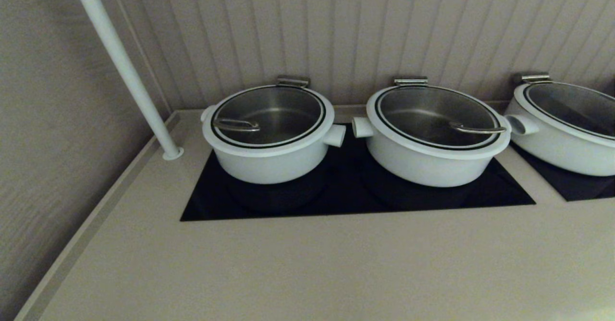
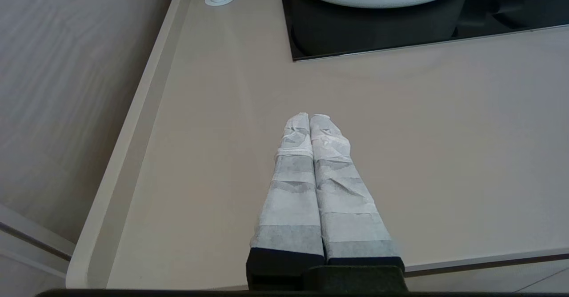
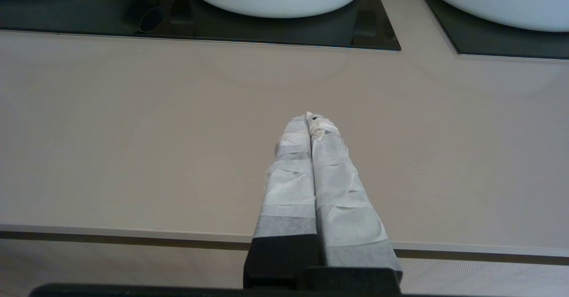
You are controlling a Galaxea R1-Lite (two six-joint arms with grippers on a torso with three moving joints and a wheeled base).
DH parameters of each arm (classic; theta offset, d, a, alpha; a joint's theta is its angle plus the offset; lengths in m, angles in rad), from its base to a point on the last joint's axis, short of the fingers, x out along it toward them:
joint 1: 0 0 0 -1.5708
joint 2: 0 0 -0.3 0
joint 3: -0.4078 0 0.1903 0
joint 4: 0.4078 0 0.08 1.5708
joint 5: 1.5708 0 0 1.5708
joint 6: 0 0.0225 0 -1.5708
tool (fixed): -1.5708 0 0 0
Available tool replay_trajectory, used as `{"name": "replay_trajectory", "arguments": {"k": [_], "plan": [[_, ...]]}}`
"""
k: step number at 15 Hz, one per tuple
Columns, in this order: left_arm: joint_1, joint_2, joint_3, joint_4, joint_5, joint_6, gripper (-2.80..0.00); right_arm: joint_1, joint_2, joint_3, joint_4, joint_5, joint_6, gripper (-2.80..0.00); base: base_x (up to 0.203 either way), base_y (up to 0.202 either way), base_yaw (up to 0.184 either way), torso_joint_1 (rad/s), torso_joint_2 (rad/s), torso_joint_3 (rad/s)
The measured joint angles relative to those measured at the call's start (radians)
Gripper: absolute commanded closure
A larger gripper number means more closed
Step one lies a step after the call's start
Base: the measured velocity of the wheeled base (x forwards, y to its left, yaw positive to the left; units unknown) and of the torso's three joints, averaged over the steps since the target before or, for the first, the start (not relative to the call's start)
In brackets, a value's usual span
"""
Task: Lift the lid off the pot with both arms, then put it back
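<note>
The lower half of the head view is bare beige counter (image 1: pixel 307 268), open from its raised left edge strip across to the right side, and neither arm shows in that view.

The left gripper (image 2: pixel 310 117) hangs over the front left part of the counter, its two tape-wrapped fingers (image 2: pixel 291 186) pressed together along their whole length, holding nothing and touching nothing. The right gripper (image 3: pixel 311 118) sits over the front middle of the counter near its front edge, fingers (image 3: pixel 338 190) likewise closed flat against each other and empty (the tape at the tip looks a little frayed).

Beyond the open counter lies a black glass cooktop (image 1: pixel 346 201), centre of the head view. On its left half stands the pot (image 1: pixel 269 155), deep and white, with stubby side handles. The lid (image 1: pixel 269 114) sits seated on it, its wire handle lying toward the left of the glass. A wider pot (image 1: pixel 432 160) stands just to the right, the two handles near but apart. A third pot (image 1: pixel 562 143) is cut by the right edge on a second dark panel. A white pole (image 1: pixel 122 64) rises slanting from the counter at upper left, near the wall corner.
</note>
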Motion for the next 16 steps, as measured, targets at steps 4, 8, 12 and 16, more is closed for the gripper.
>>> {"name": "replay_trajectory", "arguments": {"k": [4, 8, 12, 16], "plan": [[0.0, 0.0, 0.0, 0.0, -0.001, 0.0, 0.0, 0.0, 0.0, 0.0, 0.0, 0.0, 0.0, 0.0, 0.0, 0.0, 0.0, 0.0, 0.0, 0.0], [0.0, 0.0, 0.0, 0.0, -0.001, 0.0, 0.0, 0.0, 0.0, 0.0, 0.0, 0.0, 0.0, 0.0, 0.0, 0.0, 0.0, 0.0, 0.0, 0.0], [0.0, 0.0, 0.0, 0.0, -0.001, 0.0, 0.0, 0.0, 0.0, 0.0, 0.0, 0.0, 0.0, 0.0, 0.0, 0.0, 0.0, 0.0, 0.0, 0.0], [0.0, 0.0, 0.0, 0.0, -0.001, 0.0, 0.0, 0.0, 0.0, 0.0, 0.0, 0.0, 0.0, 0.0, 0.0, 0.0, 0.0, 0.0, 0.0, 0.0]]}}
